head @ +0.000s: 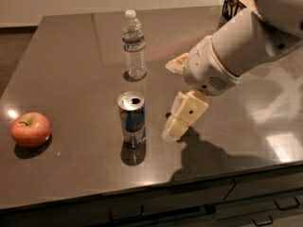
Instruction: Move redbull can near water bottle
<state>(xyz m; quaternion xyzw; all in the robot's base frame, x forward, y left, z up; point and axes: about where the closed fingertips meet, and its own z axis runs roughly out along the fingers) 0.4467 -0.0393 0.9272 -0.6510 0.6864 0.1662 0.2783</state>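
We see the redbull can (132,119) standing upright on the dark, glossy tabletop (71,70), toward the near edge and a little left of the middle. Its silver top faces up with the drinking hole showing, and its blue and silver side with the red mark is turned toward us. Nothing touches it.

The water bottle (134,44) stands upright farther back, almost straight behind the can and well apart from it. It has a white cap, with the label band around its upper part.

The tool (168,101) hangs just to the right of the can, low over the tabletop. It is spread wide and holds nothing. One beige finger (184,116) slants down and to the left, with its tip close to the can's lower right side but apart from it. The other finger (177,63) pokes out to the left, higher and farther back, roughly level with the bottle's base. The can sits outside the gap between them, to its left.

The white arm (246,41) comes in from the upper right and throws a dark shadow on the near part of the tabletop, below the tool.

A red apple (31,129) rests near the left edge, well apart from the can. At the far right corner we make out part of a dark wire basket (231,1), cut off by the arm. Below the near edge run drawer fronts (265,193) with dark handles.
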